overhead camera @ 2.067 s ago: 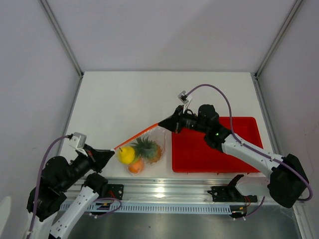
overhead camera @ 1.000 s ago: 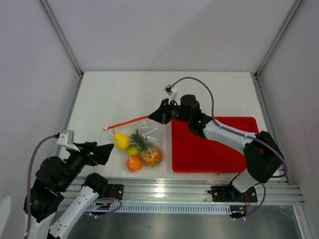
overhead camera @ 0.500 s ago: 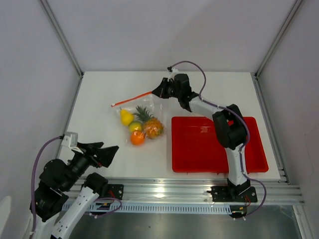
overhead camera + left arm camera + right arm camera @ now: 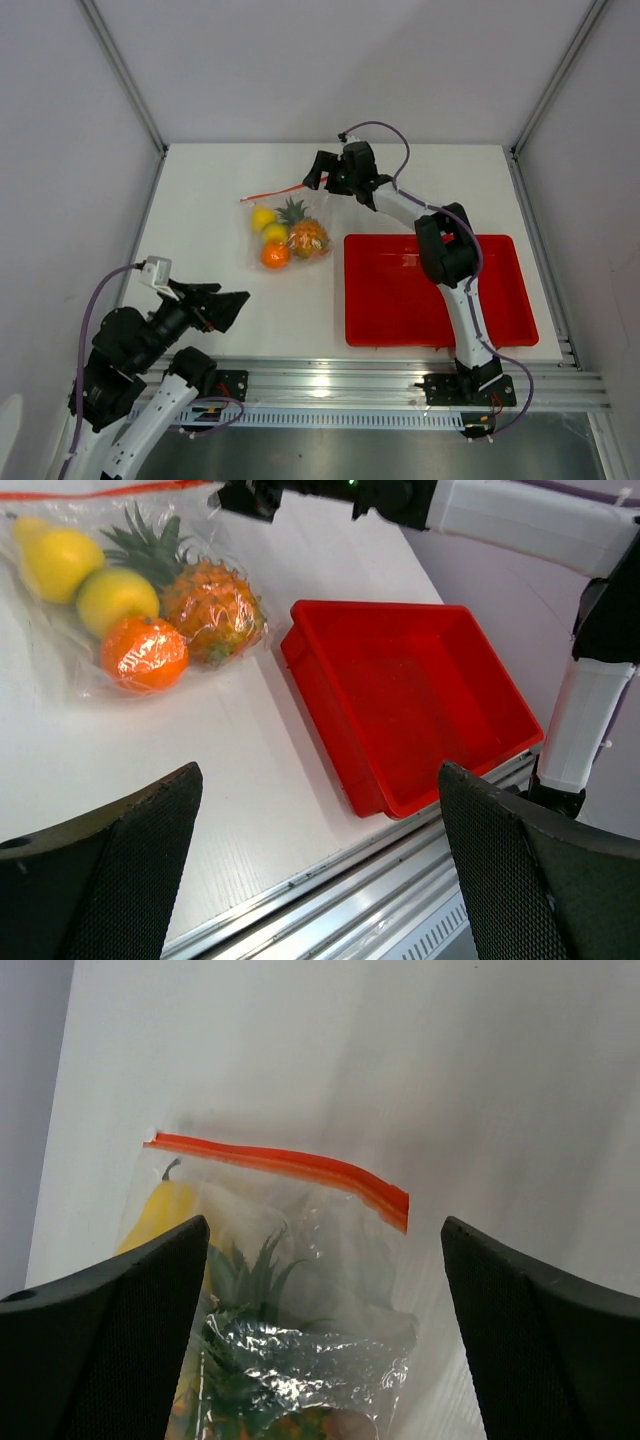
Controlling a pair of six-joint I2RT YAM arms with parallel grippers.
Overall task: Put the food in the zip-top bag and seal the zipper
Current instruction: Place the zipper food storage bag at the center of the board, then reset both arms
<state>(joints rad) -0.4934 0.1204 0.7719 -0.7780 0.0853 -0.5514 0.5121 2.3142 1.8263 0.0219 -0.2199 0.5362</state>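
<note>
Ahead of right gripper, zip-top bag, untouched

Four toy fruits, one bag, one tray.

1. The left arm is folded back close to its base at the near left, with its wrist pointing right.
2. The left gripper has its jaws spread wide and holds nothing.
3. The right arm stretches far forward, its forearm angling left.
4. The right gripper has its fingers wide apart, with nothing clamped between them.
</note>
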